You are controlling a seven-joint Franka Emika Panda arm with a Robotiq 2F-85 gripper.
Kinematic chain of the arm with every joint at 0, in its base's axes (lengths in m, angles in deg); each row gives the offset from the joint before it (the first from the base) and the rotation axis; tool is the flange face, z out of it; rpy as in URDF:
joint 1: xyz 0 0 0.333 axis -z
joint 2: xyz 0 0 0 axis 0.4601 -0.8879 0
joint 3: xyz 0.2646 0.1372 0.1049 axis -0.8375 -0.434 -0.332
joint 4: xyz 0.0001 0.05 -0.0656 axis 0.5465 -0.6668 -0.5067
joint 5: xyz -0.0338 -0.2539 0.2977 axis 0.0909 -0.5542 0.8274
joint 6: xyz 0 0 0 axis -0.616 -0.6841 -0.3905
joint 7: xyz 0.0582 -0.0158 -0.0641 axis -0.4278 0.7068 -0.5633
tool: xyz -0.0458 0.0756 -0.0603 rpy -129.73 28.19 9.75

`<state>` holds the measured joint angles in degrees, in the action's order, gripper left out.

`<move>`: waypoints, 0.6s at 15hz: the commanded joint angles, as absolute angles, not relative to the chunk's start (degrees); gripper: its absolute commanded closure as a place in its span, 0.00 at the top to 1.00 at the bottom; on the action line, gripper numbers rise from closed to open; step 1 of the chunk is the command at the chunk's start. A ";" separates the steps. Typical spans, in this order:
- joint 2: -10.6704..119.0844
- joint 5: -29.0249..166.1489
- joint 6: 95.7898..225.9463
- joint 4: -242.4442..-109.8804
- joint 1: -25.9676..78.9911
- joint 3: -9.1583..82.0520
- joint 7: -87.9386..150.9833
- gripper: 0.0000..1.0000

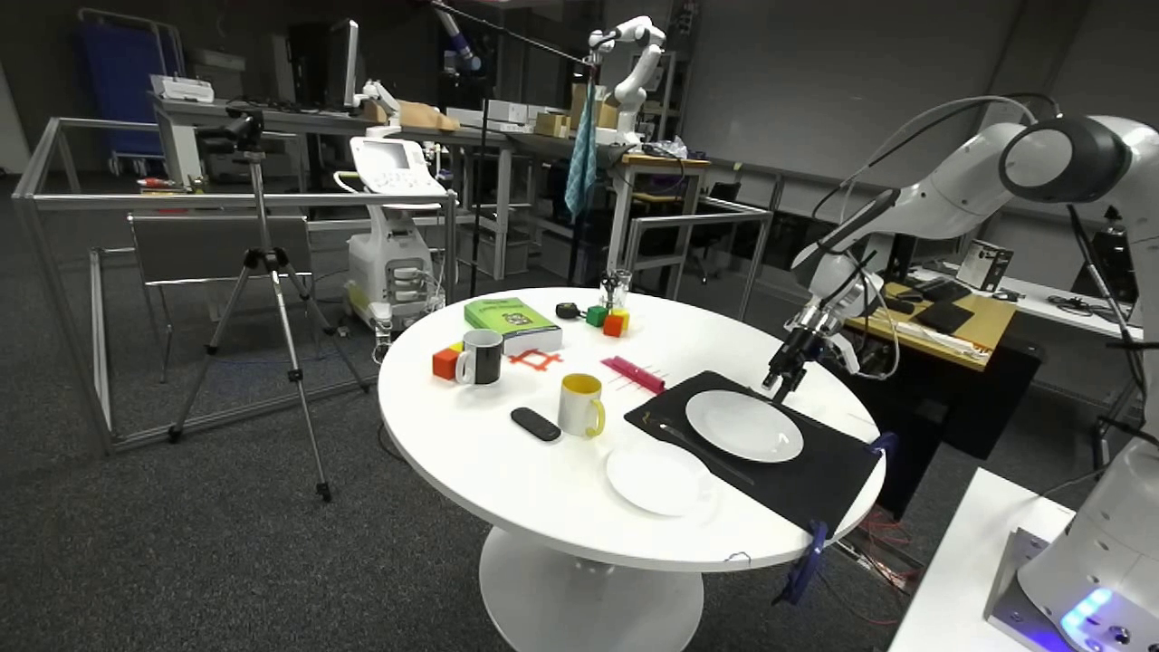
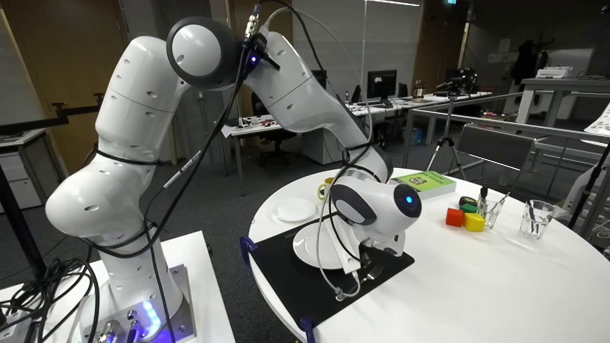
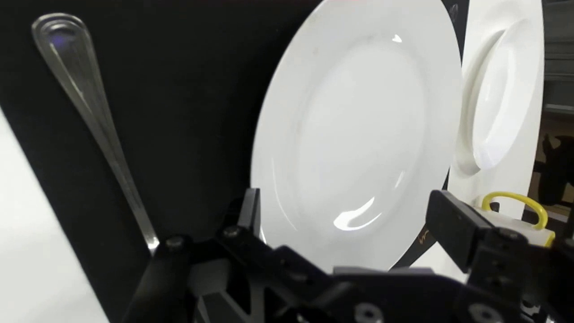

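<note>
My gripper (image 3: 344, 199) is open and empty in the wrist view, its fingers apart over the near part of a white oval-looking plate (image 3: 363, 125). In an exterior view the gripper (image 1: 777, 388) hangs at the plate's (image 1: 744, 426) far edge; whether it touches cannot be told. The plate lies on a black mat (image 1: 819, 480). A metal utensil's handle (image 3: 103, 121) lies on the mat beside the plate; fork tines (image 2: 375, 272) show in an exterior view. A smaller white dish (image 3: 506, 98) and a white mug with yellow handle (image 3: 515, 197) stand beyond. The arm mostly hides the gripper in an exterior view.
Blue clamps (image 1: 804, 566) hold the mat at the table edge. The round white table (image 1: 507, 471) also bears a black mug (image 1: 484, 358), a green book (image 1: 514, 321), a dark oval object (image 1: 536, 424), a pink piece (image 1: 636, 374), coloured cubes (image 2: 455, 217) and glasses (image 2: 536, 219).
</note>
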<state>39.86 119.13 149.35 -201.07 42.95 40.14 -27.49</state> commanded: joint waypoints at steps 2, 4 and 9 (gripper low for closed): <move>47.36 119.11 157.96 -209.25 40.47 37.66 -26.92 1.00; 48.94 119.06 161.61 -211.38 39.19 36.54 -26.69 1.00; 52.85 119.31 172.29 -217.73 35.68 32.89 -26.49 1.00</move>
